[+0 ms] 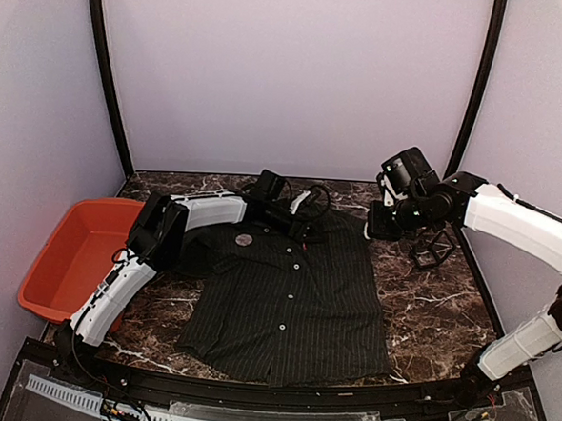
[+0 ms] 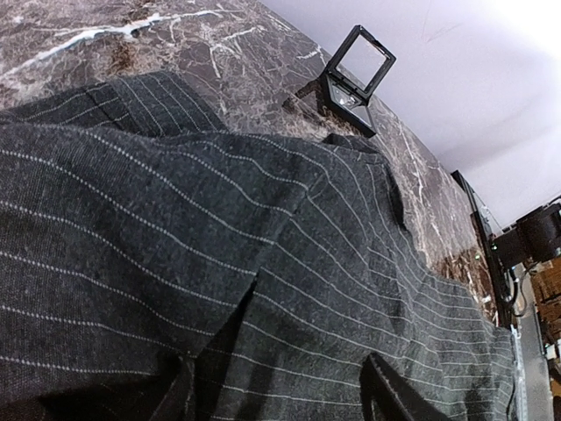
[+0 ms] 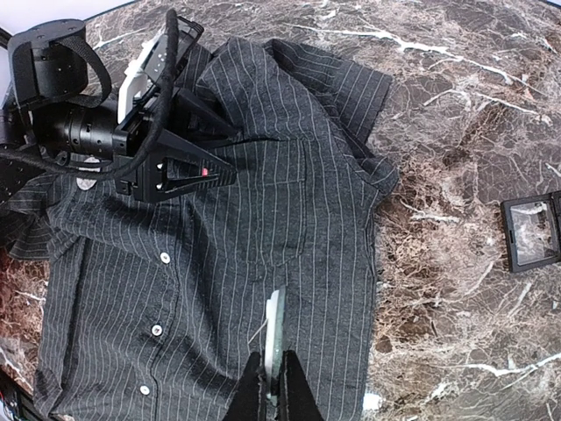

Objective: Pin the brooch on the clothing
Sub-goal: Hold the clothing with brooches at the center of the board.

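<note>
Shirt [image 1: 285, 306]: flat on table [image 1: 428, 305], front up. Right gripper [image 3: 276, 364]: closed on brooch [image 3: 274, 320], edge-on over the shirt front. Left gripper [image 3: 235, 151]: jaws apart, on cloth by collar. Step: approach, likely. Next: lower pin shallowly into held-down fabric

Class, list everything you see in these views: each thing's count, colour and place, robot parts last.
shirt: one, near-black with pale pinstripes, spread flat, centre.
brooch: one, pale, edge-on, held above the shirt's front.
round disc: one, greyish, on the shirt's chest near the collar.
display box: one, black, open, right of the shirt.
bin: one, red-orange, far left.
table: one, dark marble, pale veins, under everything.
left gripper: one, black, open, at the shirt's collar end.
right gripper: one, black, shut on the brooch.
</note>
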Robot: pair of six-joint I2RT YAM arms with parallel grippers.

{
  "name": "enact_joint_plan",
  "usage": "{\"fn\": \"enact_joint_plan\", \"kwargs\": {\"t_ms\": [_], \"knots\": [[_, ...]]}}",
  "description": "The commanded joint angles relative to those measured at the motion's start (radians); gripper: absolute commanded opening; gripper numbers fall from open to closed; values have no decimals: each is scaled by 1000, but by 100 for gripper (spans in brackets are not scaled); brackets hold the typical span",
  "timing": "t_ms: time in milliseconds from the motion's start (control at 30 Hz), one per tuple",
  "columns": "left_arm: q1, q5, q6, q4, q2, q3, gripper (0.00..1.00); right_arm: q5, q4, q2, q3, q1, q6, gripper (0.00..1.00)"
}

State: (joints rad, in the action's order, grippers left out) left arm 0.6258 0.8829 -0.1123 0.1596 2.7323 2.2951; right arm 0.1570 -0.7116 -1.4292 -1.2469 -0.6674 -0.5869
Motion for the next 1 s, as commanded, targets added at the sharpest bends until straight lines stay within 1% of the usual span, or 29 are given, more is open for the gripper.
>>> {"fn": "enact_joint_plan", "kwargs": {"t_ms": [0,167,200,333,467,533,700,800,933,967], "knots": [[-1,41,31,108,6,17,56,1,-2,-8,-5,6,-13,0],[-5,59,49,123,6,14,40,4,-6,-17,-20,6,-9,0],[-6,74,49,115,6,13,38,4,-9,-22,-26,6,-8,0],[-13,121,39,89,7,11,28,4,-32,-69,-56,6,-16,0],[-19,147,43,84,7,6,12,-1,-72,-142,-118,8,-39,0],[-21,156,48,84,8,5,2,-8,-100,-191,-158,10,-55,0],[-23,191,46,68,8,2,1,-55,-135,-307,-255,18,-97,0],[-23,217,19,40,4,1,1,-93,-141,-368,-310,23,-122,0],[-23,244,-56,-69,-9,-39,1,-146,-181,-458,-407,34,-152,0],[-23,253,-71,-128,-23,-55,1,-152,-195,-489,-431,36,-158,0]]}}
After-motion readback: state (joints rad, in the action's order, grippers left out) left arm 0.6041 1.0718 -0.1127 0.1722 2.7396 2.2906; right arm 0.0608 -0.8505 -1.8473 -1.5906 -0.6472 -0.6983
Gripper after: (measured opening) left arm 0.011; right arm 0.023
